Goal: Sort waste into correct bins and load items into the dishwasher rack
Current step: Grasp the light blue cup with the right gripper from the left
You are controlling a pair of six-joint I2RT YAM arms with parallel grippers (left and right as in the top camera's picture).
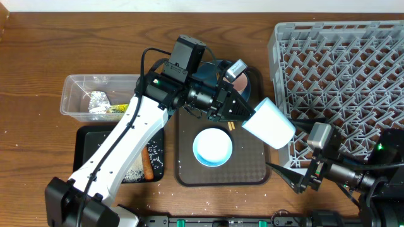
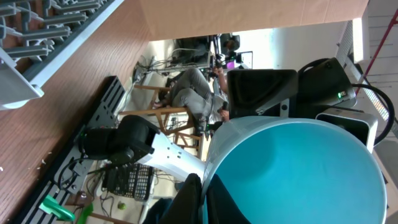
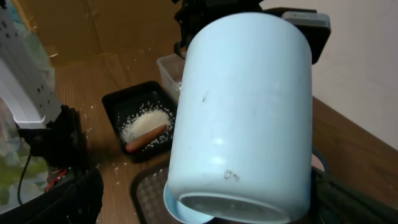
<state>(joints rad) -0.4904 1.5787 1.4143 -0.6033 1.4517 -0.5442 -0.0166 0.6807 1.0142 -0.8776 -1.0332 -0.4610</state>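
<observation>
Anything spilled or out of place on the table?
Yes. Most rice sits in the black tray with the carrot, but stray grains lie scattered on the table around it, outside any bin. Nothing else stands out.

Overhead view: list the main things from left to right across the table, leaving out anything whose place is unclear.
clear tub → carrot → bowl → light blue cup, held up off the table → dishwasher rack

Brown wooden table [image 1: 38, 63] (grain showing), pale wall [image 3: 360, 74] behind.
</observation>
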